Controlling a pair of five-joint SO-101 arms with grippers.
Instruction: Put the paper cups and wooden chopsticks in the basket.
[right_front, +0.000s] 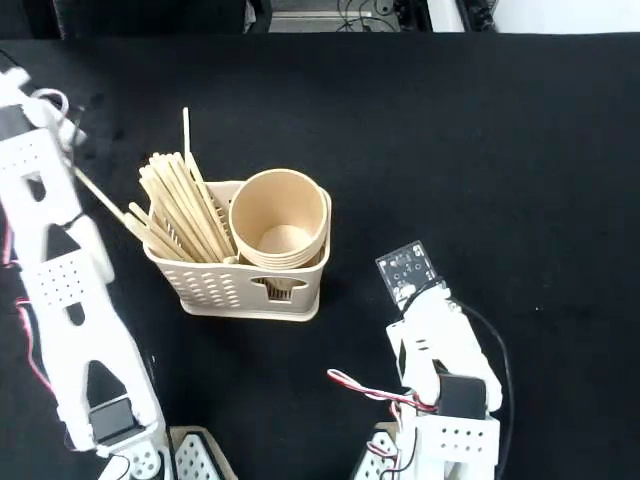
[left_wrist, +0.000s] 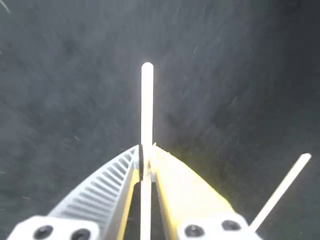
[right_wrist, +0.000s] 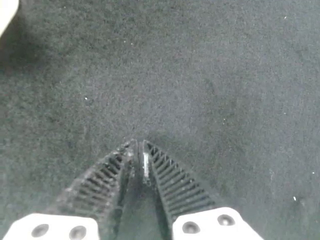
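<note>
A white slotted basket (right_front: 240, 285) stands left of the table's middle. It holds several wooden chopsticks (right_front: 180, 205) leaning to the left, and a stack of paper cups (right_front: 280, 225) on its right side. In the left wrist view my left gripper (left_wrist: 146, 150) is shut on one chopstick (left_wrist: 146, 100), which sticks out past the fingertips over the black cloth. From above, that held chopstick (right_front: 100, 198) slants from the left arm's end down toward the basket's left rim. A second stick (left_wrist: 280, 192) shows off to one side. My right gripper (right_wrist: 138, 145) is shut and holds nothing, low over the cloth.
The left arm (right_front: 60, 300) runs along the table's left edge. The right arm (right_front: 440, 360) sits folded at the front right, to the right of the basket. Black cloth (right_front: 480, 150) covers the table, bare at the back and right.
</note>
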